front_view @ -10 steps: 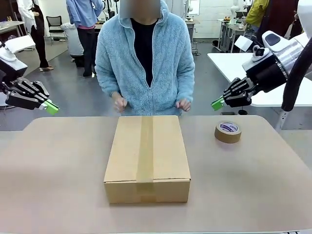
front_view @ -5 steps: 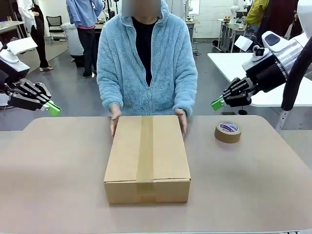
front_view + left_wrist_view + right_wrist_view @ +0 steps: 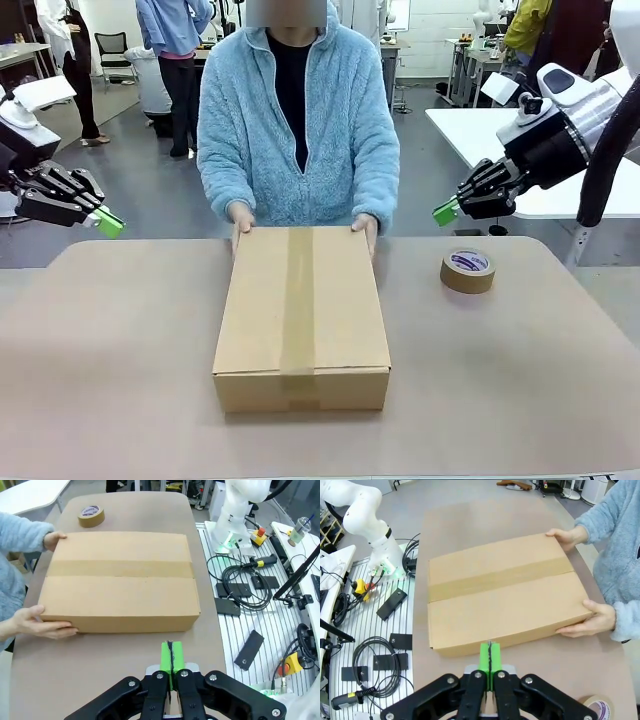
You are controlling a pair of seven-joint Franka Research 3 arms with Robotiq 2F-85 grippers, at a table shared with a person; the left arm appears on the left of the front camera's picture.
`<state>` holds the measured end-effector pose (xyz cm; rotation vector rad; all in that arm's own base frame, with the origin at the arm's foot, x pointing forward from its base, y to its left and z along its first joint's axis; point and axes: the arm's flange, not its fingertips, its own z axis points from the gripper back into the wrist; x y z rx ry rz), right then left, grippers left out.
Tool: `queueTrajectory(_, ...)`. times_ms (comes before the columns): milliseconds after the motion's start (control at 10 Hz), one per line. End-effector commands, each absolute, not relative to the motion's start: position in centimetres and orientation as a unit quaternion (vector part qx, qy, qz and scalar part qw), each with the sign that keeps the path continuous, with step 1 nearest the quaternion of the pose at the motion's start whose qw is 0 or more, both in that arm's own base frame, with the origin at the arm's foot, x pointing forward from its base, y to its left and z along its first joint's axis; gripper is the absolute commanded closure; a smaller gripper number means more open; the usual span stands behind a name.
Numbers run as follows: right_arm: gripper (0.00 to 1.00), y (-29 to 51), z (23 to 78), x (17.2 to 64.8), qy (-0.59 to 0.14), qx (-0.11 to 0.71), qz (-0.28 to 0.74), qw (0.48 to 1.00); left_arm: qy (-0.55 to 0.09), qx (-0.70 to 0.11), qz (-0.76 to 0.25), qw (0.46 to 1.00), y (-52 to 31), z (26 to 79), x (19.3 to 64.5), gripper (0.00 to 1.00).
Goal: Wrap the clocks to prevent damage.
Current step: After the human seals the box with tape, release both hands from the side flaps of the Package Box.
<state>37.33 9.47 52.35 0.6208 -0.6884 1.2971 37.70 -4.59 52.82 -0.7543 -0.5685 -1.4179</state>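
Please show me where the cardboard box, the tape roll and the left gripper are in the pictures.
cardboard box (image 3: 300,300): front view, on its taped top face.
tape roll (image 3: 467,271): front view, on its brown outer side.
left gripper (image 3: 171,656): left wrist view, between its closed green pads.

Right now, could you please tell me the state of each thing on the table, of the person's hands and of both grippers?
cardboard box: closed, taped along the top, far end tilted up off the table.
person's hands: gripping the box's far corners.
tape roll: lying flat, untouched.
left gripper: shut, empty, held above the table.
right gripper: shut, empty, held above the table.
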Motion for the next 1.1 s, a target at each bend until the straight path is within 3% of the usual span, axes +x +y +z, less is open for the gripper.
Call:
queueTrajectory(0, 0.39, 9.42, 52.34, 37.34, -0.309, 0.278, 0.582, 0.699, -0.265, -0.322, -0.624, 0.661, -4.14, 52.95, 37.72, 0.80)
queueTrajectory(100, 0.39, 9.10, 51.90, 36.89, -0.306, 0.271, 0.579, 0.705, -0.274, -0.327, -0.619, 0.659, -3.99, 52.81, 37.69, 0.39)
queueTrajectory(200, 0.00, 9.06, 51.86, 36.98, -0.311, 0.271, 0.570, 0.710, -0.274, -0.327, -0.620, 0.659, -4.08, 52.92, 37.96, 0.21)
queueTrajectory(300, 0.38, 9.08, 51.88, 36.99, -0.311, 0.272, 0.572, 0.709, -0.274, -0.324, -0.620, 0.660, -4.06, 52.84, 37.92, 0.00)
queueTrajectory(400, 0.00, 9.12, 51.92, 36.90, -0.309, 0.268, 0.575, 0.709, -0.274, -0.326, -0.619, 0.660, -4.00, 52.71, 37.86, 0.00)
queueTrajectory(500, 0.00, 9.17, 51.98, 36.83, -0.310, 0.268, 0.577, 0.707, -0.275, -0.330, -0.618, 0.658, -4.07, 52.61, 37.91, 0.00)
queueTrajectory(600, 0.00, 9.19, 52.01, 36.86, -0.311, 0.267, 0.574, 0.709, -0.274, -0.332, -0.620, 0.656, -4.10, 52.61, 38.06, 0.12)
queueTrajectory(800, 0.00, 8.98, 51.85, 36.80, -0.307, 0.264, 0.572, 0.713, -0.272, -0.337, -0.620, 0.654, -4.27, 52.27, 37.76, 0.00)
queueTrajectory(1000, 0.00, 9.09, 51.77, 36.72, -0.303, 0.264, 0.573, 0.714, -0.273, -0.337, -0.620, 0.653, -4.23, 52.25, 37.67, 0.00)
